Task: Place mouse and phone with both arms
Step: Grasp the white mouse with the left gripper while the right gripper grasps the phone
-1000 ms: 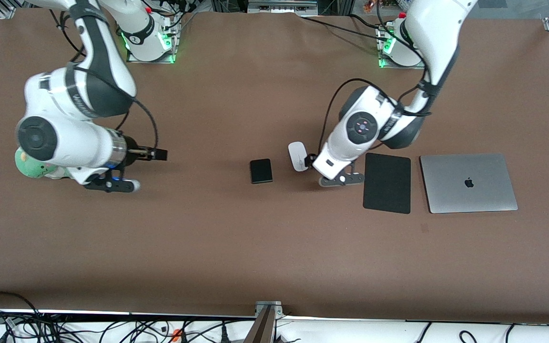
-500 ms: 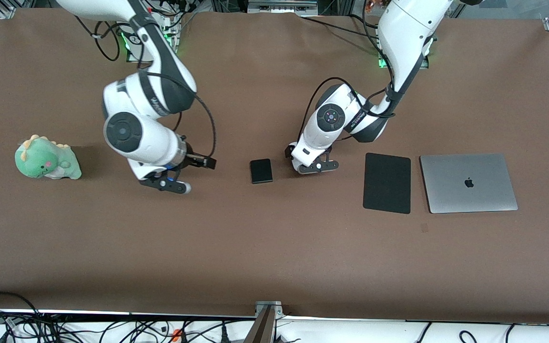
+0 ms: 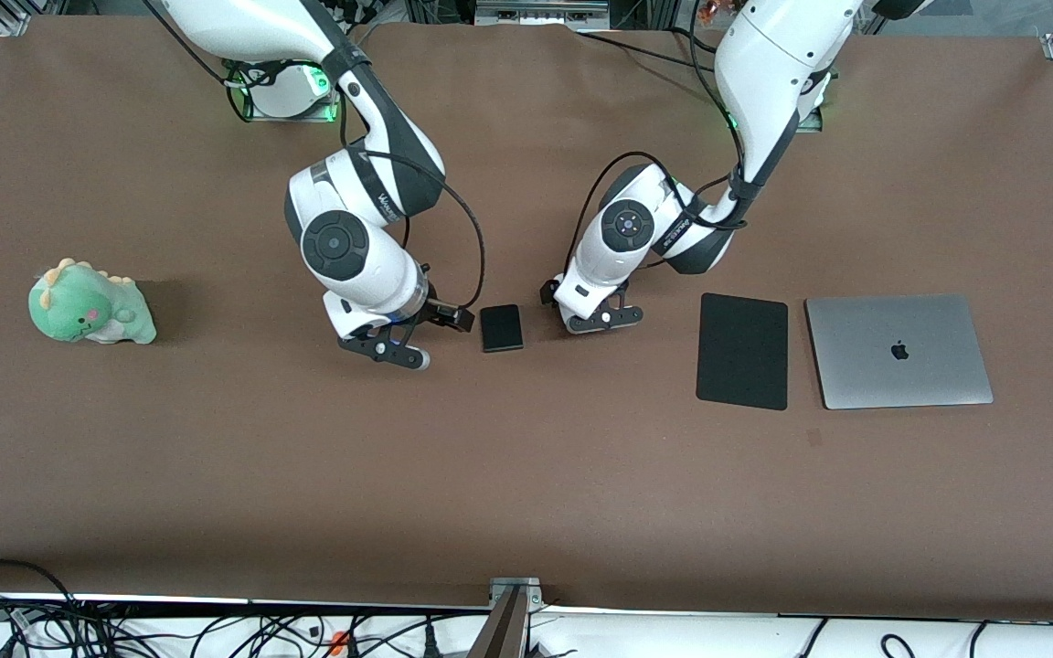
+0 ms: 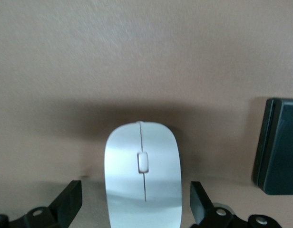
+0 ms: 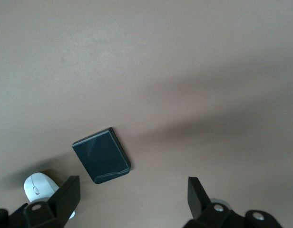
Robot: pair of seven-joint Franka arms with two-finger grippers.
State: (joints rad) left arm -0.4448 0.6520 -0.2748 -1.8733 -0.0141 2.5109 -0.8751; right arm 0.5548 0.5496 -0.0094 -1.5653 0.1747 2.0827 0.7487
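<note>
the left gripper [image 4: 137, 209] hangs over the mouse [image 4: 142, 175], jaws spread to either side of it without touching. the mouse lies mid-table, toward the robots' edge, just beside the phone [image 3: 501, 328]. the right gripper [image 5: 132, 202], jaws spread and empty, hangs high over bare table just beside the phone, toward the right arm's end
</note>
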